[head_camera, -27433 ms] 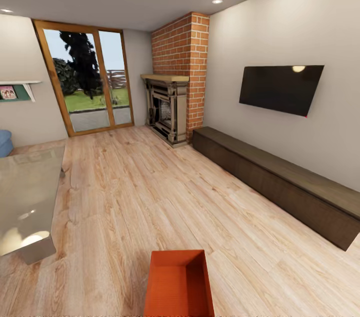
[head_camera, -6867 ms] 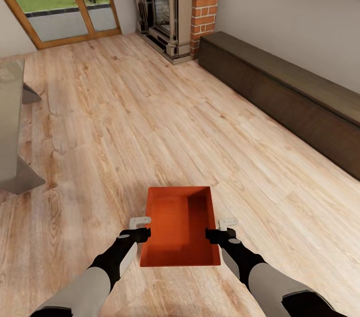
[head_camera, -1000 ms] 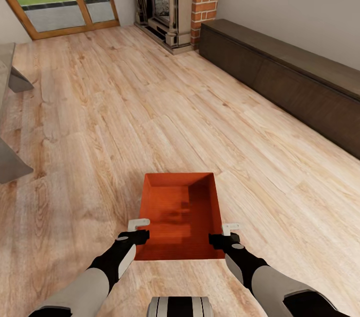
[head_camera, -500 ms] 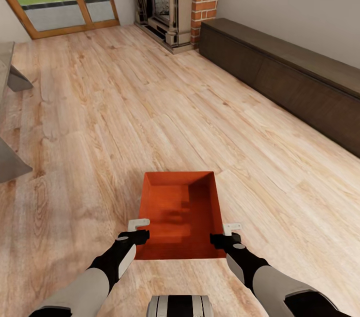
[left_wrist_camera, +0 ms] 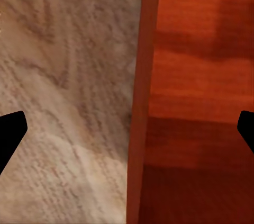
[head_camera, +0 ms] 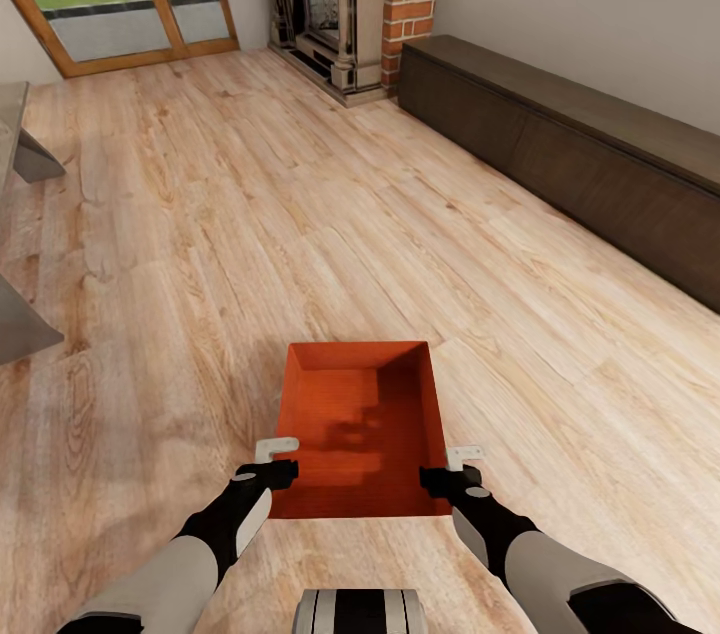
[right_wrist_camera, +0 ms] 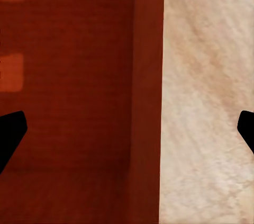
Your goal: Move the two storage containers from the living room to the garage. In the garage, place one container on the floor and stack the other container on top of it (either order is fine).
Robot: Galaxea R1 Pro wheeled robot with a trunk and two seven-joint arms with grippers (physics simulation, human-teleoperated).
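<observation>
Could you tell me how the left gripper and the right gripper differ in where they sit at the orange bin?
The left gripper straddles the storage container's left wall; the right gripper straddles its right wall. In its wrist view the left one looks onto a brighter orange interior, the right one onto a darker, shaded one. Both are open, near the bin's closer end.

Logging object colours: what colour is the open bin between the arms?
Red-orange rectangular plastic storage bin; clearest in the head view.
</observation>
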